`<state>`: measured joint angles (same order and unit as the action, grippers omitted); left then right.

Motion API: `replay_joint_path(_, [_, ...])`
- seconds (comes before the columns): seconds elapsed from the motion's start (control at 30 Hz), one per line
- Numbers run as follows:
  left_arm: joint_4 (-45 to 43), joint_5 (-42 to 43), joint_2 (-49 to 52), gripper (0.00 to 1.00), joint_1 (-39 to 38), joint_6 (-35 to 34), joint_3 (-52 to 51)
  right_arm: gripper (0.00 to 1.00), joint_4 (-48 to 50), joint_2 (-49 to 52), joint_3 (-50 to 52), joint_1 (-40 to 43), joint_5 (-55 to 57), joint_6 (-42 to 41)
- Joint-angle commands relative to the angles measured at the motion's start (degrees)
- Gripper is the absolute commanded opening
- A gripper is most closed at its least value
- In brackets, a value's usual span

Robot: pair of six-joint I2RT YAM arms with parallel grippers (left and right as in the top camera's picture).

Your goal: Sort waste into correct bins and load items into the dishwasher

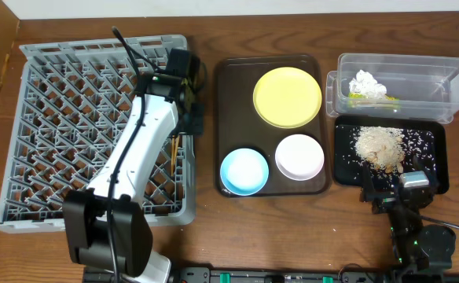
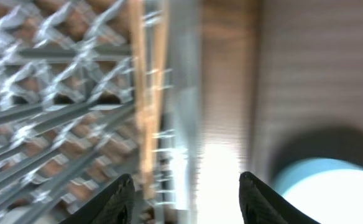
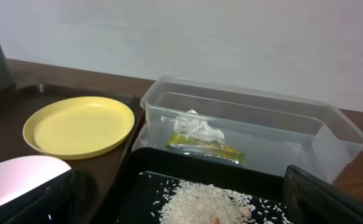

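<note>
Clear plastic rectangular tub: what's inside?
Inside the clear plastic rectangular tub: a crumpled white tissue lying against a green-and-orange wrapper at one end. Nothing else shows. Whatever lies beneath the tissue is covered.

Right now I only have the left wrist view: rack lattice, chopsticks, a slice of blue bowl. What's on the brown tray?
Observer: Three dishes: the yellow plate at the back, the light-blue bowl and the white bowl nearer the robot.
Operator: Is the waste sorted?
Observer: The tissue and wrapper lie in the clear tub; the rice is heaped in the black tray.
Operator: And the other arm?
Observer: The right gripper is open and empty at the black tray's near edge.
</note>
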<state>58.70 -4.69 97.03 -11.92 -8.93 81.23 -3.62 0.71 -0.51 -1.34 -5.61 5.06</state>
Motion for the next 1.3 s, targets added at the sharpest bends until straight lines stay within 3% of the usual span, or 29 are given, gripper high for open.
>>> replay_joint_path(0.0, [-2.4, 14.6, -3.6, 0.55, -3.1, 0.7, 2.6, 0.99, 0.0, -0.3, 0.2, 0.2, -0.3, 0.6])
replay_joint_path(0.13, [-7.8, 26.2, -3.0, 0.55, -6.7, 0.7, 2.0, 0.99, 0.0, -0.3, 0.2, 0.2, -0.3, 0.6])
replay_joint_path(0.47, [-18.4, 30.2, 7.6, 0.55, -15.9, -2.3, -0.2, 0.99, 0.0, -0.3, 0.2, 0.2, -0.3, 0.6])
replay_joint_path(0.7, [-19.0, 30.8, 14.0, 0.53, -16.2, -4.7, -0.2, 0.99, 0.0, -0.3, 0.2, 0.2, -0.3, 0.6])
replay_joint_path(0.87, [-19.2, 36.3, 18.9, 0.45, -17.1, -4.7, -0.2, 0.99, 0.0, -0.3, 0.2, 0.2, -0.3, 0.6])
replay_joint_path(1.07, [-20.6, 36.4, 22.5, 0.38, -18.5, -4.5, -0.2, 0.99, 0.0, -0.3, 0.2, 0.2, -0.3, 0.6])
replay_joint_path(1.27, [-22.1, 37.2, 23.2, 0.15, -18.9, -4.9, -0.1, 0.99, 0.0, -0.3, 0.2, 0.2, -0.3, 0.6])
